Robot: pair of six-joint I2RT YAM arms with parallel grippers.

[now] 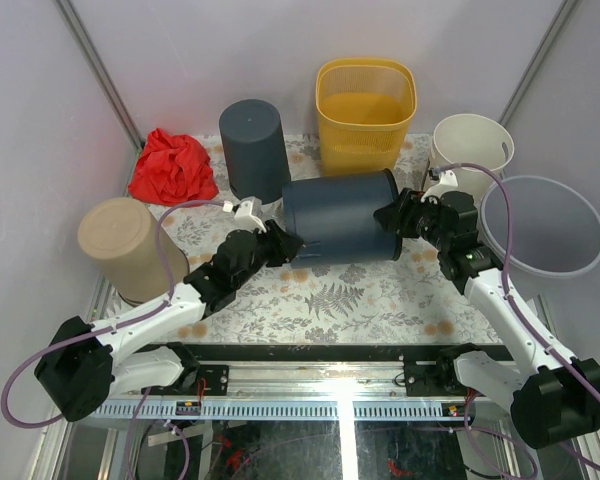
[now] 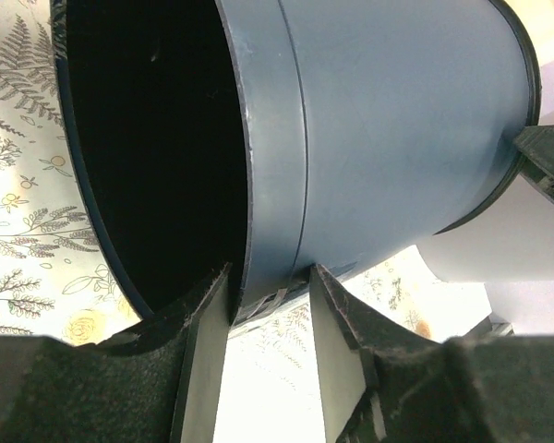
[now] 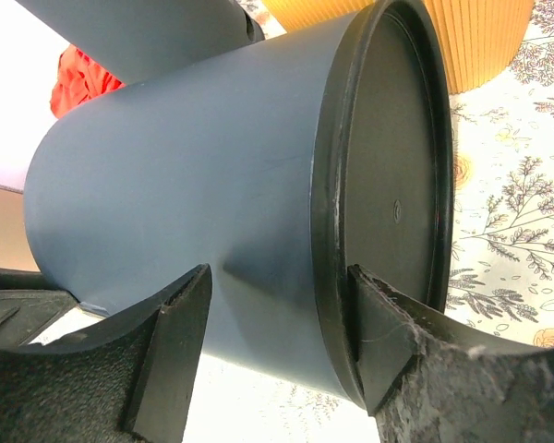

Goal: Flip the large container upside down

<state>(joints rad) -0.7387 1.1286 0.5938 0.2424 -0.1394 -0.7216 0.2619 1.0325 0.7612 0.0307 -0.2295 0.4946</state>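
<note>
The large dark blue container lies on its side across the middle of the floral table, open mouth to the left, black base to the right. My left gripper is at the mouth. In the left wrist view one finger is inside the rim and one outside, pinching the container's wall. My right gripper is at the base end. In the right wrist view its jaws are spread astride the base edge of the container, one finger against the black bottom, the other beside the side wall.
A smaller dark blue container stands upside down behind. A yellow basket, a white bin and a translucent bin are at the back and right. A tan container and a red cloth are on the left.
</note>
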